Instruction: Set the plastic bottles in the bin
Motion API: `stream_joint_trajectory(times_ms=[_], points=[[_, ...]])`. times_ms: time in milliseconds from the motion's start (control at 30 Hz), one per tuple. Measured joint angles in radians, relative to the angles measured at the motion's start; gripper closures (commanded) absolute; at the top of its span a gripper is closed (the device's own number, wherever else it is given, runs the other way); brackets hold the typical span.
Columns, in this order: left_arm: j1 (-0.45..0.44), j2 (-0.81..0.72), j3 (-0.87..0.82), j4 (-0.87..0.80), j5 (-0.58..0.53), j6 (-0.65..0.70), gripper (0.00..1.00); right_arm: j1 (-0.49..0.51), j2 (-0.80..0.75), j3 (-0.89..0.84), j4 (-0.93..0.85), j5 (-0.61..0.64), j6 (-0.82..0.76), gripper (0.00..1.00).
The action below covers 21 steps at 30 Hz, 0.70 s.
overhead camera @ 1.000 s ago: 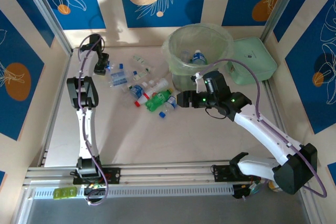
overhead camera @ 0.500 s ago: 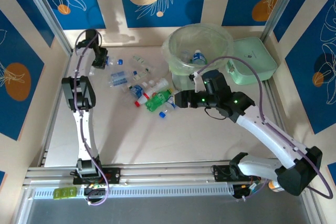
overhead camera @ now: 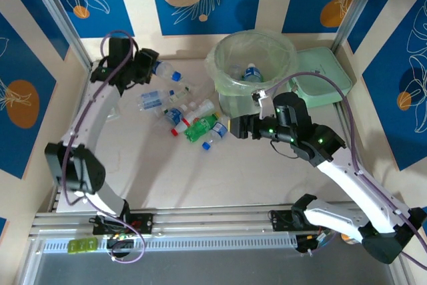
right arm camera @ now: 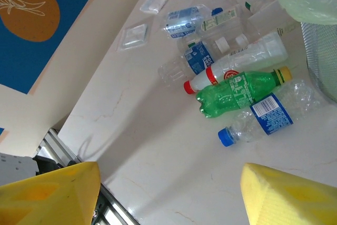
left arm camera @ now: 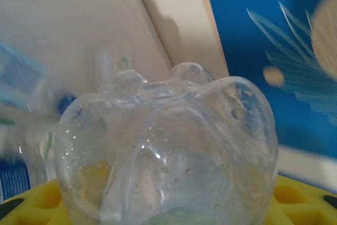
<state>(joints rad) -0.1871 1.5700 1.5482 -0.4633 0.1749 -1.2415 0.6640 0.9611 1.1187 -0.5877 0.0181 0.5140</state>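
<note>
My left gripper [overhead camera: 147, 65] is shut on a clear plastic bottle [overhead camera: 163, 69] with a blue cap, held above the table's far left, left of the bin. In the left wrist view that bottle's dimpled base [left arm camera: 168, 146] sits between the yellow fingers [left arm camera: 303, 196]. The bin [overhead camera: 220, 55], a grey mesh bucket with a pale-green see-through liner, stands at the back and holds a blue-labelled bottle [overhead camera: 250, 71]. My right gripper [overhead camera: 235, 127] [right arm camera: 168, 183] hangs open beside a pile holding a green bottle [right arm camera: 242, 90], a white red-capped one [right arm camera: 231, 69] and a clear blue-capped one [right arm camera: 263, 117].
A flat pale-green lid [overhead camera: 323, 75] lies right of the bin. More clear bottles [overhead camera: 155, 100] and flat clear packets [right arm camera: 134, 35] are scattered on the table left of the pile. Metal frame posts and patterned walls enclose the sides and back.
The left gripper closed on a clear bottle at the far left, lifted it off the table and swung it right. The right arm shifted slightly right, still open.
</note>
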Motion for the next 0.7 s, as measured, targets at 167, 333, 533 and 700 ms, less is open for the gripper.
stream_joint_trajectory(times_ms=[167, 333, 533, 700], points=[[-0.061, -0.209, -0.309, 0.274, 0.172, 0.124, 0.55, 0.003, -0.026, 0.0, 0.007, -0.01, 0.009, 0.28], [-0.148, -0.328, -0.502, 0.53, 0.397, 0.227, 0.49, 0.003, -0.034, -0.001, 0.049, -0.066, 0.01, 0.27], [-0.21, -0.553, -0.716, 0.787, 0.537, 0.297, 0.46, -0.007, -0.033, -0.002, 0.142, -0.205, 0.008, 0.12], [-0.213, -0.64, -0.767, 0.99, 0.566, 0.295, 0.47, -0.019, 0.031, -0.001, 0.243, -0.403, 0.011, 0.04]])
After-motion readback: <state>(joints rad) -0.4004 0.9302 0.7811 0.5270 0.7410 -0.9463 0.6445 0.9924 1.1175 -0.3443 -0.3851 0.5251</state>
